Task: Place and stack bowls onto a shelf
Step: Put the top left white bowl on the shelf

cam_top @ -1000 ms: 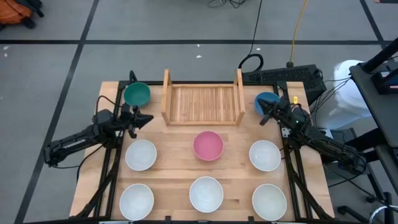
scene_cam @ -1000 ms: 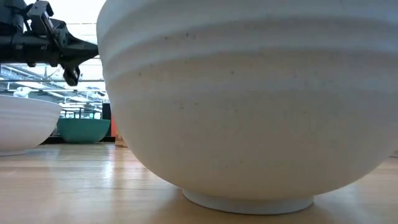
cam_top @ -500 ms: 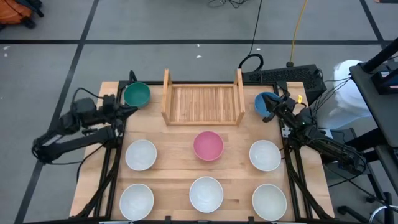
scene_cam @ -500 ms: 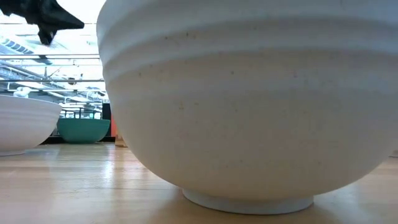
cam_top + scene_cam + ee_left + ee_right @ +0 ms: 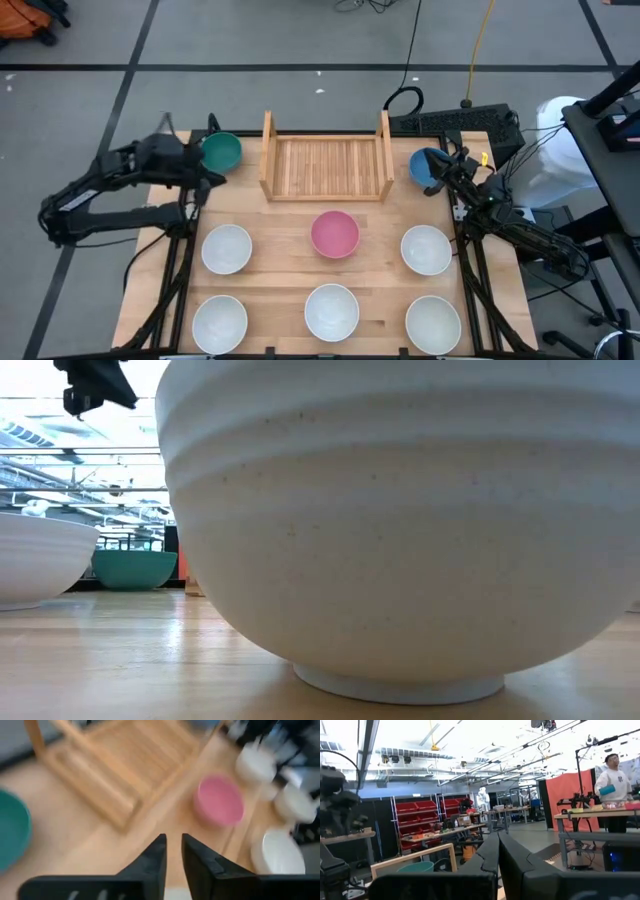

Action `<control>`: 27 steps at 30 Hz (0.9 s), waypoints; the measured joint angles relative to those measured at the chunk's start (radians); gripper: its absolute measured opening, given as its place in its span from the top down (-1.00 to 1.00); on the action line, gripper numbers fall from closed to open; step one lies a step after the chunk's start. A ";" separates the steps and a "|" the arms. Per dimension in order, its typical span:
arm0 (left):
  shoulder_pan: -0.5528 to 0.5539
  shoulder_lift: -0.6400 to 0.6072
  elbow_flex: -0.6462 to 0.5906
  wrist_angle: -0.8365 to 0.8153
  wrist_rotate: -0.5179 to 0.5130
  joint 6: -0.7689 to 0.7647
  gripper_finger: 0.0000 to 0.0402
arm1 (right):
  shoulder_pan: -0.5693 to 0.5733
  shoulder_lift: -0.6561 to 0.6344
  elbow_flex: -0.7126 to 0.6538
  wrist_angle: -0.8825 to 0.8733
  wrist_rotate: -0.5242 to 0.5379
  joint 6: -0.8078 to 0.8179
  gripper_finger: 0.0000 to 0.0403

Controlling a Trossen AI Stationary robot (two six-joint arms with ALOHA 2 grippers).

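Note:
In the high view the wooden shelf [image 5: 325, 160] stands at the table's far middle with nothing on it. The teal bowl [image 5: 221, 151] sits to its left, the blue bowl [image 5: 426, 165] to its right, and the pink bowl [image 5: 334, 233] in front of it. Several white bowls [image 5: 227, 248] sit in two rows nearer. My left gripper [image 5: 203, 180] hangs raised just left and near of the teal bowl [image 5: 10, 835], tilted down, its fingers [image 5: 173, 852] all but shut on nothing. My right gripper [image 5: 441, 172] is shut [image 5: 498, 855] and held level over the blue bowl's right side.
The low view is filled by a white bowl [image 5: 400, 530] standing close to the camera, with a second white bowl [image 5: 40, 560] at the left. The table's black frame rails [image 5: 178, 270] run along both sides. A person [image 5: 615, 777] stands far off in the room.
My left gripper has risen well above the table, drawn back toward the left edge and tipped from level to pointing downward. The bowls and the shelf have stayed where they were.

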 joint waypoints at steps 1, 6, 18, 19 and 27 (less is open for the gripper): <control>0.000 0.021 0.001 -0.032 0.021 0.000 0.59 | 0.000 0.000 0.000 0.006 0.000 -0.007 1.00; -0.001 0.101 -0.028 -0.193 0.063 0.101 0.52 | 0.000 0.000 0.000 0.059 0.000 -0.036 1.00; -0.096 0.152 -0.124 -0.232 0.037 0.286 0.52 | 0.000 0.000 0.000 0.142 0.000 -0.090 1.00; -0.112 0.152 -0.140 -0.228 0.035 0.286 0.52 | 0.000 0.000 0.000 0.142 0.000 -0.090 1.00; -0.239 0.152 -0.256 -0.090 0.034 0.171 0.52 | 0.000 0.000 0.000 0.138 -0.001 -0.090 1.00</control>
